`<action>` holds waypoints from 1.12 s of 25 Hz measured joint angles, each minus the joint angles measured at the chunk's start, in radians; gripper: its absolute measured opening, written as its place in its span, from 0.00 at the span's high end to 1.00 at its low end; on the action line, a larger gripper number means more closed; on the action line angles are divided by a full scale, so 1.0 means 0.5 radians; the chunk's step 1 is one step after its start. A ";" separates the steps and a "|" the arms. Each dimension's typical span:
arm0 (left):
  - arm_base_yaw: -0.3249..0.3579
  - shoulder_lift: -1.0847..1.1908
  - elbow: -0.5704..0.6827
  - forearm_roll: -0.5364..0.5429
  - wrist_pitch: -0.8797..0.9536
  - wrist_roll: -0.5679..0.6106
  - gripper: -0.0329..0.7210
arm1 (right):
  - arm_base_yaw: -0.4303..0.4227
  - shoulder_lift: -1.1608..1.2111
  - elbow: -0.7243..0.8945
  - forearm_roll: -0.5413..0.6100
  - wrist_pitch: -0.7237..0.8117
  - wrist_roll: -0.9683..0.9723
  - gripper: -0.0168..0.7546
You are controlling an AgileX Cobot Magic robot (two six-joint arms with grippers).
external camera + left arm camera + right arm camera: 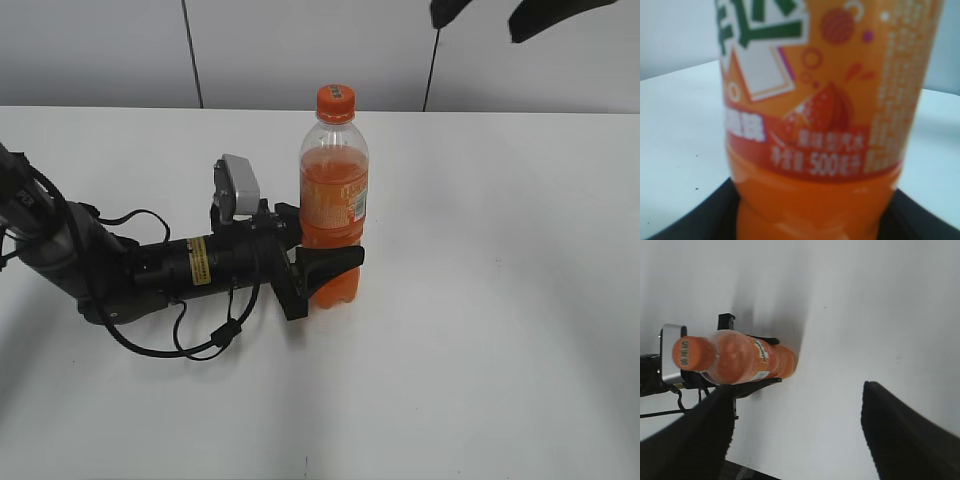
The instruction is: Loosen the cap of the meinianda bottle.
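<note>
Currently the white table (500,330) carries only the rig and one upright object, the meinianda bottle (334,200), standing between the fingers of the left gripper (335,270), which reaches in low and level from the left and is closed on the bottle's lower body just below the label band; the left wrist view confirms this, label filling the frame and dark finger edges at either bottom corner hugging the orange base. Right gripper (797,440) hangs high above the table with its jaws spread wide and nothing between them; from its own camera the bottle lies ahead and off to its left side, so it is not yet centred over the neck. Smallest item, the cap (336,101), sits at the very top of the bottle, seated on the neck ring, well above the left gripper and well apart from the right one. Judgement: step in hand is bringing the right gripper onto the cap while the left acts as clamp. To do it well: shift the right gripper until the cap (689,353) sits midway between its fingers, descend straight down the bottle axis, close on the ribbed sides only, not the neck ring, then twist about the vertical; the left grip must stay firm or the bottle will spin with the cap
</note>
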 joint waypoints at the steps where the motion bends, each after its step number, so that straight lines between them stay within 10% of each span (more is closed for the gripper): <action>1: 0.000 0.000 0.000 0.000 0.000 0.002 0.43 | 0.034 0.033 -0.030 -0.007 0.000 0.010 0.21; 28: -0.001 0.002 -0.002 0.024 0.000 0.012 0.43 | 0.427 0.585 -0.423 -0.062 0.002 0.062 0.25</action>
